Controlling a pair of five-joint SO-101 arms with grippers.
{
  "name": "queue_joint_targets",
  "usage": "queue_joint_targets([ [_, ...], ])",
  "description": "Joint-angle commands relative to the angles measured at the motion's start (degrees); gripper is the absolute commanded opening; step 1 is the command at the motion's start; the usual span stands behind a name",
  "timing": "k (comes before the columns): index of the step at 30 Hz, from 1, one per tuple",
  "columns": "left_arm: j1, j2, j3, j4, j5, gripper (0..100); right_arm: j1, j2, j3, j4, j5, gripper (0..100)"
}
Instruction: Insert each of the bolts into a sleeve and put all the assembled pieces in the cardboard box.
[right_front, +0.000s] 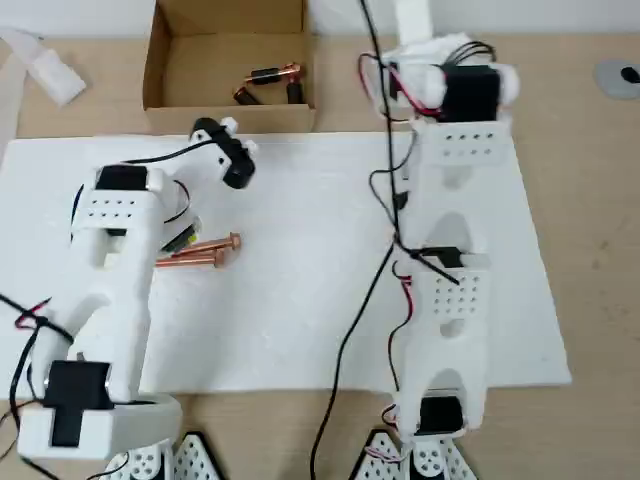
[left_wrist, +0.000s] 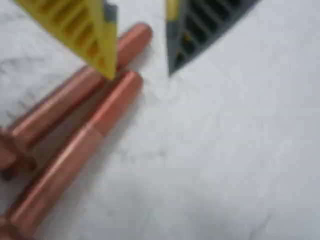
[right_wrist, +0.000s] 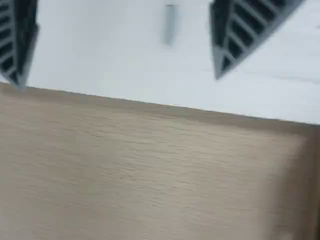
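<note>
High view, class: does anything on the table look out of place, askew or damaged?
Nothing stands out. Two copper bolts lie side by side on the white mat, outside the cardboard box, by the left gripper.

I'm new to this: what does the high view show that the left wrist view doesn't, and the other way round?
High view: the open brown cardboard box holding copper-and-black assembled pieces, plus two white arms. Left wrist view: the left gripper, open, its yellow and dark ribbed fingers close above the bolts' ends. Both: two copper-coloured metal bolts lying side by side on the white foam mat.
</note>
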Motion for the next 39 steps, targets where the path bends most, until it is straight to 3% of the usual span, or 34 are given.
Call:
queue_joint_targets([
  [1,2.11,1.80,-4.22,-3.34,-1.85,8,3.30,-4.62,-1.89,1.14,0.44,27.8],
  [15,9.67,15.25,-4.66,-17.23,3.25,8,8.75,-4.53,-1.71,1.14,0.44,27.8],
  [21,9.93,19.12,-6.59,-17.93,3.34,8,9.89,-2.15,-1.71,1.14,0.44,27.8],
  [25,9.85,18.42,-12.48,-13.19,6.86,8,9.80,0.75,-1.89,1.14,0.44,27.8],
  [29,10.20,16.92,-22.95,0.00,7.03,8,9.45,2.42,-2.07,1.14,0.44,27.8],
  [32,9.93,16.84,-27.52,8.18,1.23,8,9.45,2.86,-2.15,1.14,0.44,27.8],
  [39,7.82,16.92,-27.25,19.69,-19.78,8,9.63,2.86,-2.15,1.14,0.44,27.8],
])
